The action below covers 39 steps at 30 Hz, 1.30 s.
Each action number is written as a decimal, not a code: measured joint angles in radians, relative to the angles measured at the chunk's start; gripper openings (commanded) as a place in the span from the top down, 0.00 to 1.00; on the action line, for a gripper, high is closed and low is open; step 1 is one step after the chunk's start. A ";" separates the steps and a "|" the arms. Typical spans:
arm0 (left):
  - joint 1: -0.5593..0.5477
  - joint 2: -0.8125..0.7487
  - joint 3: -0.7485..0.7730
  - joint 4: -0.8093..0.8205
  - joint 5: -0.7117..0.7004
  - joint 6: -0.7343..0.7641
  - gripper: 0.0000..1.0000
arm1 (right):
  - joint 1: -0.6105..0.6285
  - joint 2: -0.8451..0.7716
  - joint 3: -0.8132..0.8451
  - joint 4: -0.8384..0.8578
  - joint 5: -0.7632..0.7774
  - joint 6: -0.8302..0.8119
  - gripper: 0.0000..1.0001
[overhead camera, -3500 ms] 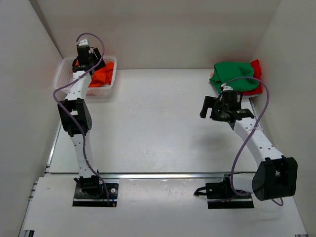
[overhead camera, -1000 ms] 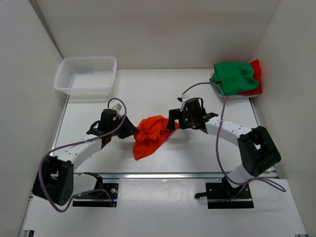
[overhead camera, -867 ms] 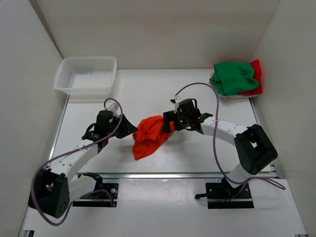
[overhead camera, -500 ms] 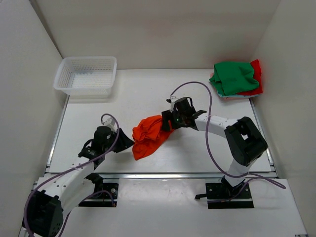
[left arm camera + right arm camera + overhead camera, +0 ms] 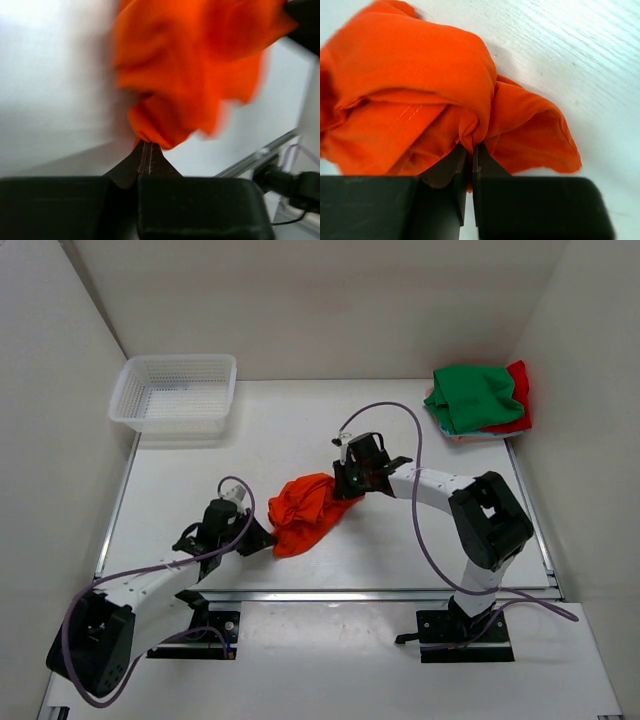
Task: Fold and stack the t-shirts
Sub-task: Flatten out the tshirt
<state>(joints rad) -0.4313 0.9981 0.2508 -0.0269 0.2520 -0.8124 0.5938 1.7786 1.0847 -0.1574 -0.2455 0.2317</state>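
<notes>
left gripper [image 5: 262, 537]: clenched on the low corner of the orange t-shirt [image 5: 305, 510], at the bundle's 8 o'clock end; the wrist view shows its tips pressed together right at the cloth's edge.
right gripper [image 5: 345, 485]: clenched on a raised fold at the bundle's 2 o'clock end, with cloth pinched between the jaws.
orange t-shirt: crumpled in the middle of the table [image 5: 300, 430], strung between the two grips, long axis running 8 to 2 o'clock.
key relation: the grips sit at opposite ends of that axis, so drawing them apart along it looks like the way to open the bundle.
nearer arm: neither, each holds its own end.
green t-shirt [image 5: 475, 395]: heaped over the red t-shirt [image 5: 519, 408] at the table's 2 o'clock corner, well apart.
basket [image 5: 175, 359]: at the 10 o'clock corner.
</notes>
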 measured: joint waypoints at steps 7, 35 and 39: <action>0.179 -0.121 0.370 -0.135 0.008 0.069 1.00 | -0.132 -0.312 0.042 -0.142 -0.005 -0.005 0.99; 0.336 -0.106 0.681 -0.510 -0.243 0.290 1.00 | -0.386 -0.565 0.020 -0.275 -0.155 0.048 0.40; 0.380 -0.093 0.644 -0.515 -0.275 0.315 0.51 | -0.443 -0.616 -0.074 -0.284 -0.098 0.040 0.38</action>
<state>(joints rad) -0.0509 0.9047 0.8951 -0.5423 -0.0235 -0.4973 0.1509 1.1625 1.0107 -0.4412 -0.3439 0.2722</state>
